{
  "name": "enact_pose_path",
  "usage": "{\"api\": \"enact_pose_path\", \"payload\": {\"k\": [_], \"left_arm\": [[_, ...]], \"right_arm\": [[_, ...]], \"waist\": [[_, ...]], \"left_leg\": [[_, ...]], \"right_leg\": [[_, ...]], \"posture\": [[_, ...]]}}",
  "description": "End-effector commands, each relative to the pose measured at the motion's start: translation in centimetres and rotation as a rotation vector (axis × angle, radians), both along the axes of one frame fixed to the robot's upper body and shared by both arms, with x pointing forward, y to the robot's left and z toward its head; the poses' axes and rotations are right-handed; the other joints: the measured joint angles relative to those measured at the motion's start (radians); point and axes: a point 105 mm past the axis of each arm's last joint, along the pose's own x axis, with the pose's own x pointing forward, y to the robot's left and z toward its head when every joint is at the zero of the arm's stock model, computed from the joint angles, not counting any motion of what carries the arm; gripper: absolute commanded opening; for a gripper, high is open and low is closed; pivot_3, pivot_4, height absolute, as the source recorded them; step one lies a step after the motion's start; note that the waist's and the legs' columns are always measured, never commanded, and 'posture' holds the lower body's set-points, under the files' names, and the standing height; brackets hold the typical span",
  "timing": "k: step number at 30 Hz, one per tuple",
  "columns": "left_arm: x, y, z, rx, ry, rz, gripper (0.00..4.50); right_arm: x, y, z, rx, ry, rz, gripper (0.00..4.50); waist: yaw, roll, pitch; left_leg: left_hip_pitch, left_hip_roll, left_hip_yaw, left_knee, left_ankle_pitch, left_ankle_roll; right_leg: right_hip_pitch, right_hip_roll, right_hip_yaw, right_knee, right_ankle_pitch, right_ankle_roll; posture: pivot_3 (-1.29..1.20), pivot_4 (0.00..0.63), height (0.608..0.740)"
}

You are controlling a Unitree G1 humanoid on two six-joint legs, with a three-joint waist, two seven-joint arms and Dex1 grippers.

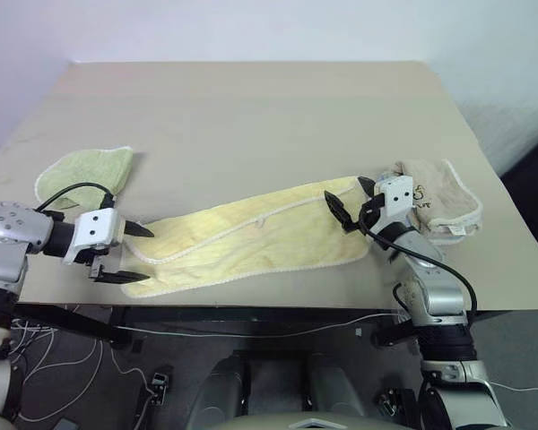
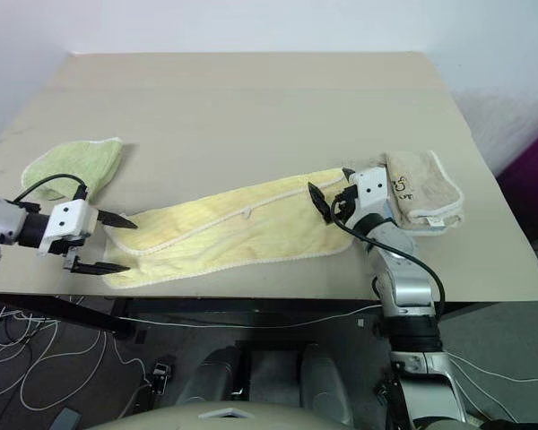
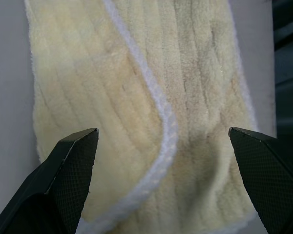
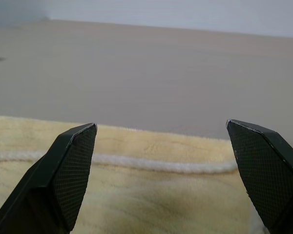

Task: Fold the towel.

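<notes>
Lying across the near half of the table (image 1: 251, 107), the towel (image 1: 251, 237) is a long pale yellow strip folded lengthwise, its white stitched hem running along the top layer. It slants from the near left edge up toward the right side. Left gripper (image 1: 130, 253) sits at the towel's near left end, fingers spread wide, holding nothing; one finger over the cloth end, the other by the table edge. In the left wrist view the left fingers (image 3: 73, 161) stand wide apart with the folded towel end and its curving hem between them, not pinched. Right gripper (image 1: 350, 204) sits at the towel's right end, fingers wide, empty, pointing level across the strip toward the far side. In the right wrist view the right fingers (image 4: 71, 161) are wide apart over the towel's hem, bare table beyond. Beige cloth (image 1: 439, 208) lies folded just right of the right gripper, near the right table edge. Green cloth (image 1: 85, 175) lies at far left, apart from the towel, just beyond the left gripper.
</notes>
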Motion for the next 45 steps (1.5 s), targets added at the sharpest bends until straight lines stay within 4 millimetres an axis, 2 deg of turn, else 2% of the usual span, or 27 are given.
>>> {"api": "enact_pose_path", "payload": {"k": [1, 4, 13, 22, 25, 29, 45], "left_arm": [[0.6, -0.1, 0.1, 0.040, -0.035, -0.050, 4.47], [1.0, -0.5, -0.1, 0.025, -0.034, -0.062, 3.86], [0.4, 0.2, -1.1, 0.076, -0.014, -0.091, 0.84], [-0.1, 1.0, -0.9, 0.067, -0.020, -0.069, 0.84], [-0.2, 1.1, -0.7, 0.065, -0.035, -0.066, 1.43], [-0.4, 0.9, -0.7, 0.070, -0.076, -0.087, 2.69], [-0.2, 0.7, -1.5, 0.062, -0.095, -0.060, 2.69]], "right_arm": [[-0.5, 0.2, 2.0, 0.013, -0.083, -0.006, 4.50], [-0.7, 0.3, 1.9, 0.017, -0.080, -0.008, 4.50], [-0.9, 0.1, 1.9, 0.023, -0.079, -0.015, 4.50], [-1.1, 1.0, 1.5, 0.039, -0.064, 0.004, 4.50], [-1.2, 1.3, 1.2, 0.047, -0.055, 0.008, 4.50], [-1.3, 1.7, 1.0, 0.056, -0.048, 0.014, 4.50], [-1.3, 2.6, 0.7, 0.072, -0.037, 0.029, 4.50]], "waist": [[0.000, 0.000, 0.000], [-0.001, 0.000, 0.000], [-0.003, 0.000, 0.000], [-0.004, 0.000, 0.000], [-0.004, 0.000, 0.000], [-0.003, 0.000, 0.000], [-0.002, 0.000, 0.000]], "left_leg": [[0.000, 0.000, 0.000, 0.000, 0.000, 0.000], [0.000, 0.000, 0.000, 0.000, 0.000, 0.000], [0.000, 0.000, 0.000, 0.001, 0.000, 0.000], [0.000, 0.000, 0.000, 0.001, 0.000, 0.000], [0.000, 0.000, 0.000, 0.001, 0.000, 0.000], [0.000, 0.000, 0.000, 0.001, 0.000, 0.000], [0.000, 0.000, 0.000, 0.001, 0.000, 0.000]], "right_leg": [[0.000, 0.000, 0.000, 0.000, 0.000, 0.000], [0.000, 0.000, 0.000, 0.000, 0.000, 0.000], [0.000, 0.001, 0.000, 0.001, 0.000, 0.000], [0.000, 0.001, 0.000, 0.001, 0.000, 0.000], [0.000, 0.001, 0.000, 0.001, 0.000, 0.000], [0.000, 0.001, 0.000, 0.001, 0.000, 0.000], [0.000, 0.001, 0.000, 0.001, 0.000, 0.000]], "posture": [[0.00, 0.150, 0.740], [0.00, 0.150, 0.740], [0.00, 0.150, 0.740], [0.00, 0.150, 0.740], [0.00, 0.150, 0.740], [0.00, 0.150, 0.740], [0.00, 0.150, 0.740]]}}
